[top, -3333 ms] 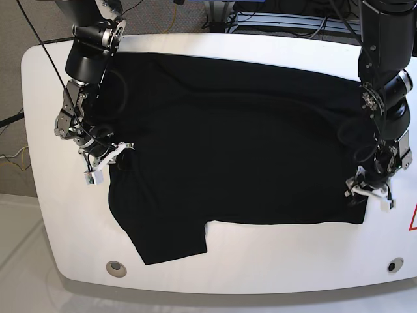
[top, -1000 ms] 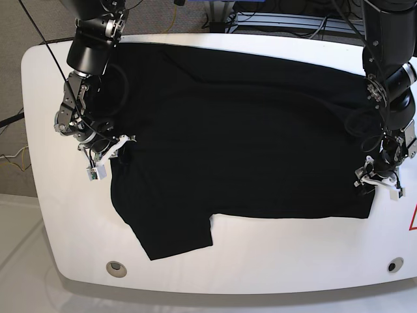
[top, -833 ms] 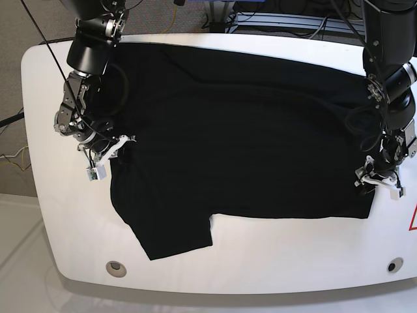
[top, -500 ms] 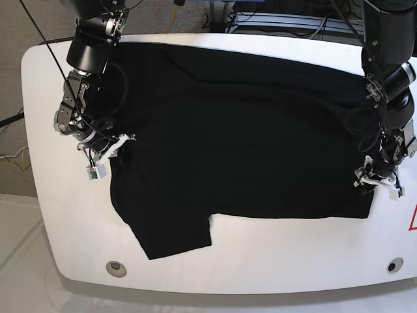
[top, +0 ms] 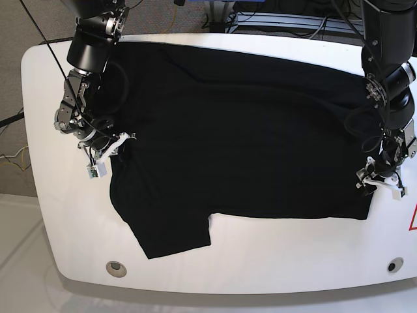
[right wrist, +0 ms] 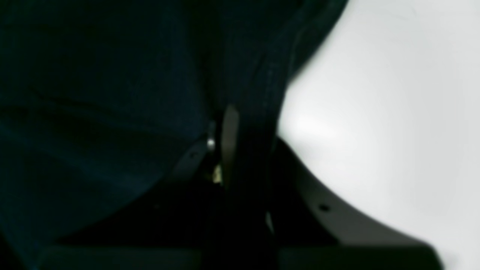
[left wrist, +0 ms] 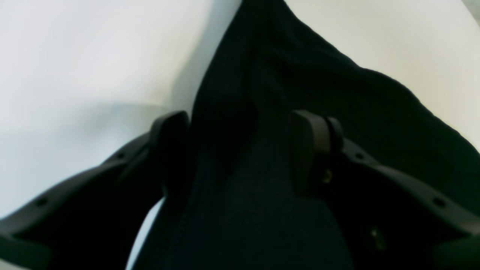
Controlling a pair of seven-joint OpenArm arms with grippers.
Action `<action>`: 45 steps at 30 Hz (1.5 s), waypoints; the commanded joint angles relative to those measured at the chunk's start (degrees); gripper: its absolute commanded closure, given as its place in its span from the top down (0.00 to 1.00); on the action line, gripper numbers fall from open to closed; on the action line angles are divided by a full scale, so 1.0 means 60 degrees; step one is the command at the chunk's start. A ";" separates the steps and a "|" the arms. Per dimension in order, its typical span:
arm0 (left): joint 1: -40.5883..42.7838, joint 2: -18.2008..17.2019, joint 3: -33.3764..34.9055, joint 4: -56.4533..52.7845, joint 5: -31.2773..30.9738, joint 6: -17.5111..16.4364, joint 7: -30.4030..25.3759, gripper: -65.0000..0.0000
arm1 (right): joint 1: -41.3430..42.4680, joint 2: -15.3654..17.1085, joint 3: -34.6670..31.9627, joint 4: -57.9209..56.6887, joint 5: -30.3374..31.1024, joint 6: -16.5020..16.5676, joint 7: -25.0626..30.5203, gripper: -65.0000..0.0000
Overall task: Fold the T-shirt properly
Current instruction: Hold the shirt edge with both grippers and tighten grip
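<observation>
The black T-shirt (top: 234, 137) lies spread flat over the white table (top: 293, 261), with one sleeve pointing to the front left. Its orange-and-white mark is not in view. My right gripper (top: 107, 156) is at the shirt's left edge, low to the table. In the right wrist view the right gripper (right wrist: 251, 150) is shut on a fold of the T-shirt (right wrist: 112, 75). My left gripper (top: 379, 186) is at the shirt's right front corner. In the left wrist view the left gripper (left wrist: 240, 150) has its fingers (left wrist: 170, 150) apart, with a ridge of the T-shirt (left wrist: 262, 93) lying between them.
Two round holes sit near the table's front edge, one at the left (top: 116, 267) and one at the right (top: 393, 265). A red mark (top: 413, 220) shows at the right edge. Cables and a frame stand behind the table.
Since 3.3 s ago both grippers and the shirt have shifted a little to the right, and the cloth lies flatter. Over the last second almost nothing has moved.
</observation>
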 commanded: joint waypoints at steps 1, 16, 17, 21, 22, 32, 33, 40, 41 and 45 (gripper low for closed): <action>-0.0196 -0.0122 0.0013 0.0044 -0.0049 -0.0042 -0.0001 0.62 | 0.0174 0.0122 0.0024 0.0131 0.0059 0.0043 0.0079 0.00; -0.0136 -0.0140 0.0033 0.0122 -0.0089 -0.0524 -0.0677 0.19 | 0.0077 0.0131 -0.0016 0.0190 0.0039 0.0019 -0.0055 0.00; -0.0129 -0.0144 0.0040 0.0129 -0.0097 -0.0552 -0.0730 0.18 | 0.0075 0.0131 -0.0016 0.0198 0.0039 0.0021 -0.0058 0.00; -0.0161 -0.0168 0.0051 0.0218 -0.0132 -0.0580 -0.0678 0.11 | 0.0079 0.0143 -0.0015 0.0167 0.0033 0.0060 -0.0069 0.00; -0.0166 -0.0175 0.0051 0.0228 -0.0138 -0.0570 -0.0661 0.09 | 0.0079 0.0148 -0.0012 0.0169 0.0038 0.0060 -0.0072 0.00; -0.0171 -0.0267 -0.0007 0.0516 -0.0161 -0.0558 0.0021 0.05 | 0.0111 0.0150 0.0031 0.0130 0.0047 0.0060 -0.0098 0.00; -0.0169 -0.0272 -0.0008 0.0544 -0.0175 -0.0567 0.0074 0.03 | 0.0117 0.0150 0.0037 0.0135 0.0042 0.0060 -0.0093 0.00; -0.0059 -0.0277 0.0022 0.0653 -0.0307 -0.0547 0.0211 0.00 | 0.0101 0.0155 0.0041 0.0237 0.0068 0.0060 -0.0158 0.00; -0.0046 -0.0281 0.0033 0.0676 -0.0341 -0.0534 0.0233 0.00 | 0.0091 0.0157 0.0037 0.0275 0.0083 0.0060 -0.0221 0.00; 0.0140 -0.0346 0.0019 0.1088 -0.0482 -0.0573 0.0358 0.00 | 0.0008 0.0166 0.0040 0.0607 0.0124 0.0060 -0.0305 0.00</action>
